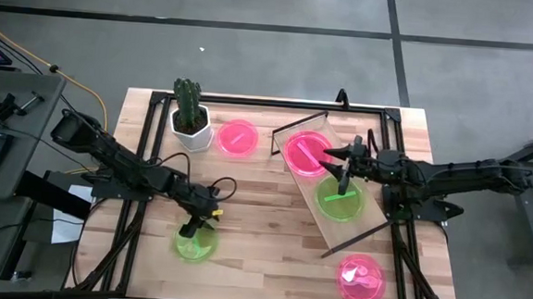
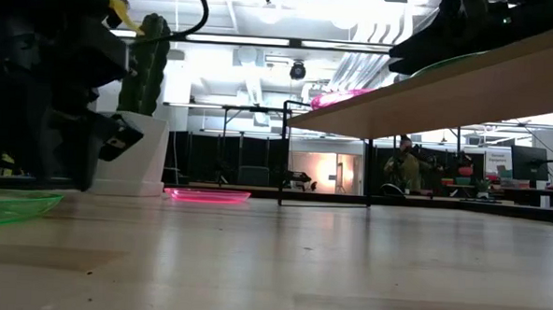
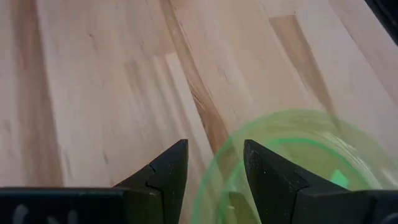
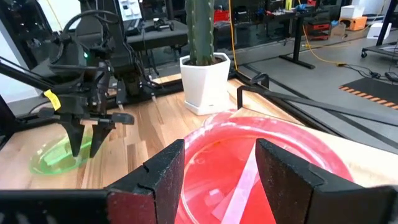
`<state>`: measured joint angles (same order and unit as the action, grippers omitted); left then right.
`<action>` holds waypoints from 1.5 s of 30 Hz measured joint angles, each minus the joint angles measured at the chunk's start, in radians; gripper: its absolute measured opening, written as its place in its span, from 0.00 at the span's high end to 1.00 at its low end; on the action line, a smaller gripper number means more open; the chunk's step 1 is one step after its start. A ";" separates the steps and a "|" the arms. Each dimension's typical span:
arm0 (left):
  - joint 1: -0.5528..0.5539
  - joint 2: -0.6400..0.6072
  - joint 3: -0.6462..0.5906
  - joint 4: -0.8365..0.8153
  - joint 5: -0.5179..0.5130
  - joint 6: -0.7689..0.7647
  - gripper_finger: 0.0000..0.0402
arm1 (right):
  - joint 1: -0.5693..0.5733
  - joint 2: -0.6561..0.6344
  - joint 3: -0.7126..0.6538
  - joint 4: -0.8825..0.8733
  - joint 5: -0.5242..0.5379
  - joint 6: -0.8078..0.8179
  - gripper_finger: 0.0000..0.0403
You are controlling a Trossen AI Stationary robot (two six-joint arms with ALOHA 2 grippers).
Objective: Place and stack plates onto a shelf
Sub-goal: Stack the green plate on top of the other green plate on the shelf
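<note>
One green plate (image 1: 194, 243) sits under your spread left gripper (image 1: 190, 226); straddle its rim squarely before pinching.

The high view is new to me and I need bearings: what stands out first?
The shelf, lying askew on the table's right half, carries a pink plate and a green plate, with the right gripper open above them. The left gripper is open around the rim of another green plate near the front edge.
</note>
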<state>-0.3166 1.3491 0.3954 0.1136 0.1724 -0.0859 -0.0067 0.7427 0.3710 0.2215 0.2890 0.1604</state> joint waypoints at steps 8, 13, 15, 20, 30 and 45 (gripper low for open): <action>0.000 0.039 0.000 -0.031 0.025 -0.007 0.64 | 0.000 0.004 0.000 0.001 0.000 -0.002 0.54; 0.001 0.080 0.003 -0.024 0.027 -0.006 0.64 | 0.000 0.004 0.000 -0.003 0.000 -0.002 0.54; 0.001 0.083 0.003 -0.023 0.027 -0.006 0.64 | 0.000 0.004 0.000 -0.006 0.000 -0.003 0.54; 0.001 0.084 0.004 -0.025 0.026 -0.006 0.69 | 0.000 0.004 0.000 -0.013 0.000 -0.003 0.54; 0.065 0.059 0.053 -0.120 0.103 -0.085 0.98 | 0.000 0.004 0.000 -0.015 0.000 -0.003 0.54; 0.277 -0.231 0.185 -0.056 0.331 -0.272 1.00 | 0.000 0.004 0.000 -0.068 0.000 -0.003 0.54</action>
<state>-0.0397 1.1177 0.5803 0.0576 0.5030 -0.3583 -0.0067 0.7471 0.3710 0.1537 0.2890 0.1574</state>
